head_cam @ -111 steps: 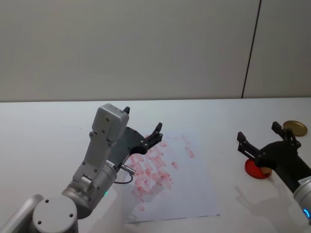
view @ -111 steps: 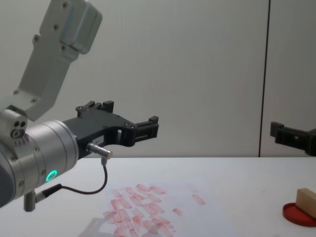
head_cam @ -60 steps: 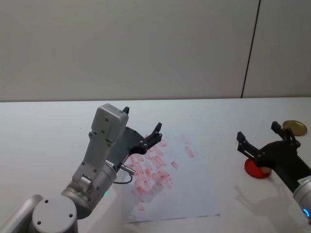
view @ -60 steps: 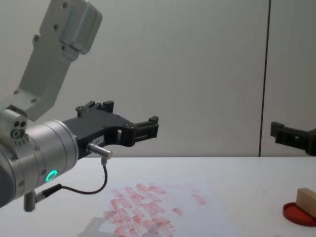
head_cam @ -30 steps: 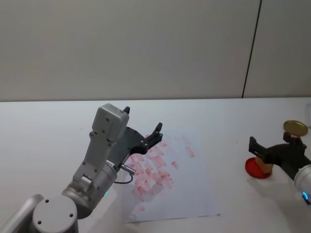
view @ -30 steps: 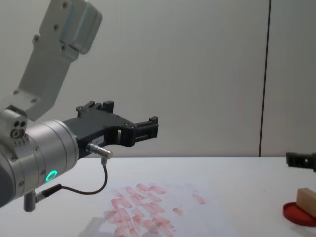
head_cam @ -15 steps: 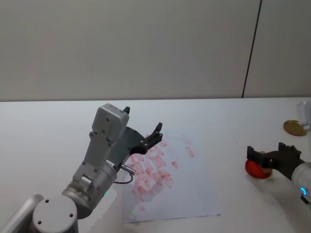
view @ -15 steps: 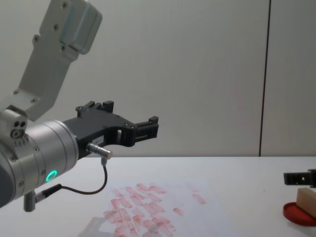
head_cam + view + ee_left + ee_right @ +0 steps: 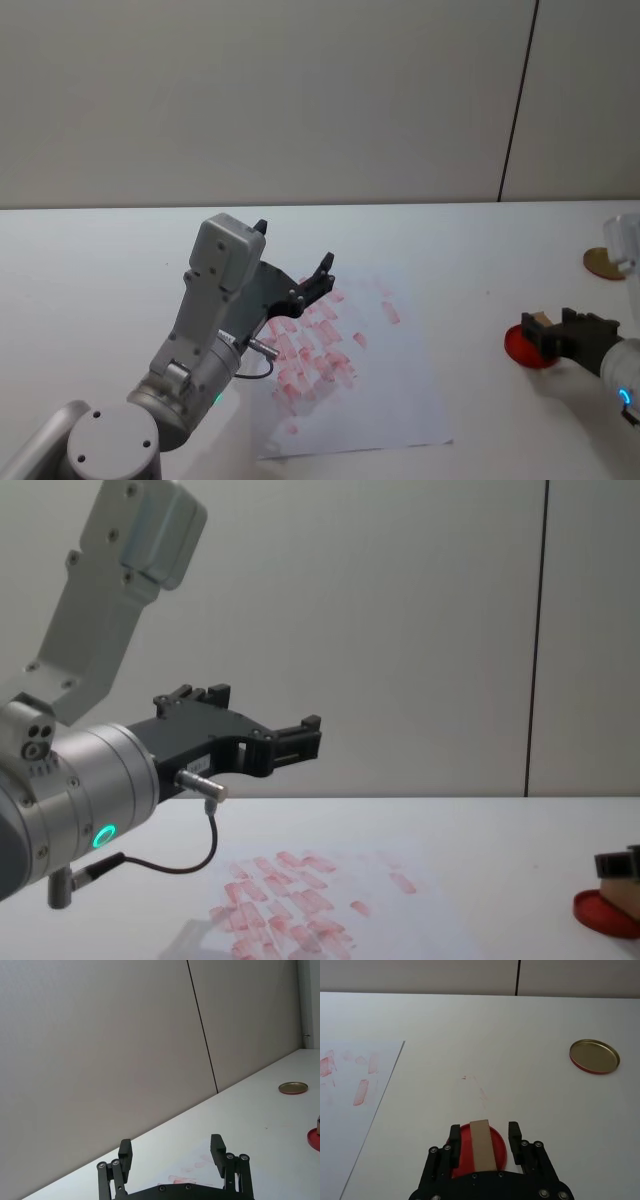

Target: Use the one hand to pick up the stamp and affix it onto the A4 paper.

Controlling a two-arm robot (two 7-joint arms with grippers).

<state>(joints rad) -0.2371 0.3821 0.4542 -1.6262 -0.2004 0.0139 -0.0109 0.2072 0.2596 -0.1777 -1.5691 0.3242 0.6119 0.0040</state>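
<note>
The stamp [image 9: 481, 1146] is a tan wooden block standing on the round red ink pad [image 9: 461, 1154], right of the A4 paper [image 9: 385, 385]. The paper carries many pinkish-red prints. My right gripper [image 9: 484, 1133] is open and low over the pad, one finger on each side of the stamp with a gap on both sides. From the head view the stamp [image 9: 537, 322] shows just ahead of the right gripper [image 9: 560, 335]. My left gripper [image 9: 295, 248] hangs open and idle above the paper's far left part, holding nothing.
A gold round lid [image 9: 603, 263] lies on the white table [image 9: 100, 260] beyond the ink pad, at the far right. A grey wall stands behind the table.
My right gripper has swung round and dropped from above the pad to table height, so its fingers now flank the stamp. The left arm has not moved.
</note>
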